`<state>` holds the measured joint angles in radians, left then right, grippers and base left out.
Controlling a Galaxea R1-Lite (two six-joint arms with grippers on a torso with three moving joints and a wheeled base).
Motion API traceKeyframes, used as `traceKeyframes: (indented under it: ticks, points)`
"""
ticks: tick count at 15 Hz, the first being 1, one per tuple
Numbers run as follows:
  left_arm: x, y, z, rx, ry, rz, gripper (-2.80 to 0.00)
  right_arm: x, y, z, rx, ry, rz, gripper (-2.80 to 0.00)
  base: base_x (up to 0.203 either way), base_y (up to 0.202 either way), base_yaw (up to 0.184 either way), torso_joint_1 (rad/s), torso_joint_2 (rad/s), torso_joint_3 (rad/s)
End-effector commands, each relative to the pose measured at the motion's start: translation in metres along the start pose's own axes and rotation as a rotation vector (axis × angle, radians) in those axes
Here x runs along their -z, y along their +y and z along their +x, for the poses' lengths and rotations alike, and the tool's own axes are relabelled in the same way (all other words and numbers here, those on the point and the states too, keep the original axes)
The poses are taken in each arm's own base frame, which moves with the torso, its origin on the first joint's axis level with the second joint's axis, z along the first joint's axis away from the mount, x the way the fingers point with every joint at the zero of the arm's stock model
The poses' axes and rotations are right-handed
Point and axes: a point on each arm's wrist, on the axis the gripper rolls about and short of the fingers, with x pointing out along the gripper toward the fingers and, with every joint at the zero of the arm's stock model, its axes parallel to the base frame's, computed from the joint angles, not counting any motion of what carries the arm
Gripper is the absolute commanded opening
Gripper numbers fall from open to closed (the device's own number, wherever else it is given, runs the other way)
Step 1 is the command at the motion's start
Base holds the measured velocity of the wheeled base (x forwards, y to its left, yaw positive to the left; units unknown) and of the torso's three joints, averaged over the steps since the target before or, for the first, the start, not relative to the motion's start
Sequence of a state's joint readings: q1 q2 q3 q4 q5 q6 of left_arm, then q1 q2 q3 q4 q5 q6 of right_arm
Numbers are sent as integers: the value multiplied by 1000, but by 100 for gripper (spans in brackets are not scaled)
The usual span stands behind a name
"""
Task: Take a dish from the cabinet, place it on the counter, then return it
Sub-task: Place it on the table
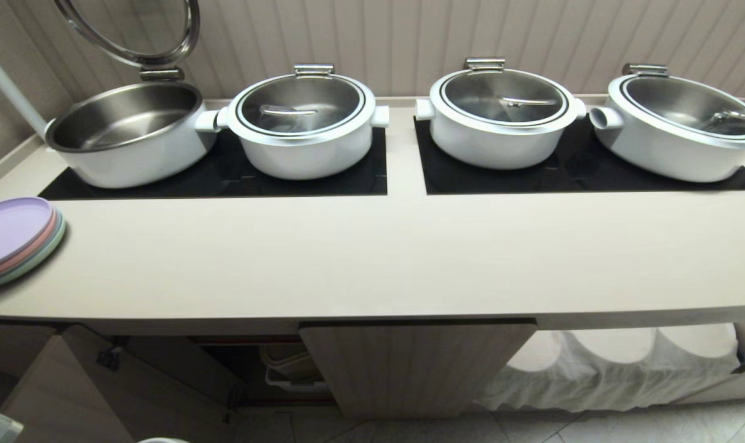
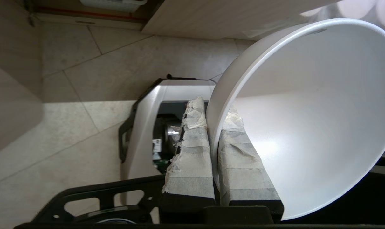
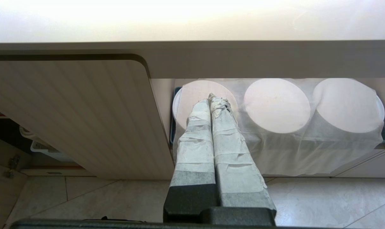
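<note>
In the left wrist view the dish (image 2: 306,127), a deep glossy white bowl, hangs tilted on its side above the tiled floor. My left gripper (image 2: 211,108) is shut on its rim, with one taped finger (image 2: 192,152) outside the wall and the other inside. The cabinet (image 1: 409,369) stands below the beige counter (image 1: 372,258); its left door (image 1: 71,394) is swung open, and its red-edged shelf (image 2: 90,14) lies past the dish. My right gripper (image 3: 211,98) is shut on nothing, parked low and pointing at the cabinet front.
Several big white pots (image 1: 301,123) sit on black hob panels (image 1: 224,175) at the back of the counter. A stack of pastel plates (image 1: 12,237) lies at the counter's left end. White round stacks under a thin cloth (image 3: 276,105) fill the open bay right of the closed door (image 3: 84,117).
</note>
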<state>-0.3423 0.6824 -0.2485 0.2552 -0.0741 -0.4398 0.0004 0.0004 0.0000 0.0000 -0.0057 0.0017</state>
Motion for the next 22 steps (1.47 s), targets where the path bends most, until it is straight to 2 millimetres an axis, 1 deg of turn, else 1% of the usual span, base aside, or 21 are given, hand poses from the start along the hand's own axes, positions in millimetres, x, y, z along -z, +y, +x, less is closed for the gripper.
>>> traceKeyframes:
  ticks: [1, 7, 11, 16, 22]
  points:
    - [-1, 0, 3, -14, 29, 25, -280, 0, 0, 0, -1, 0, 0, -280, 0, 0, 0, 0, 0, 0]
    - [-1, -1, 2, -25, 91, 61, -280, 0, 0, 0, 1, 0, 0, -280, 0, 0, 0, 0, 0, 0]
    - [2, -2, -1, -2, 141, 96, -280, 0, 0, 0, 0, 0, 0, -280, 0, 0, 0, 0, 0, 0]
    - [1, -2, 0, -3, 149, 98, -280, 0, 0, 0, 1, 0, 0, -280, 2, -8, 4, 0, 0, 0]
    - [1, -3, -1, 3, 159, 104, -280, 0, 0, 0, 1, 0, 0, -280, 1, -173, 4, 4, 2, 4]
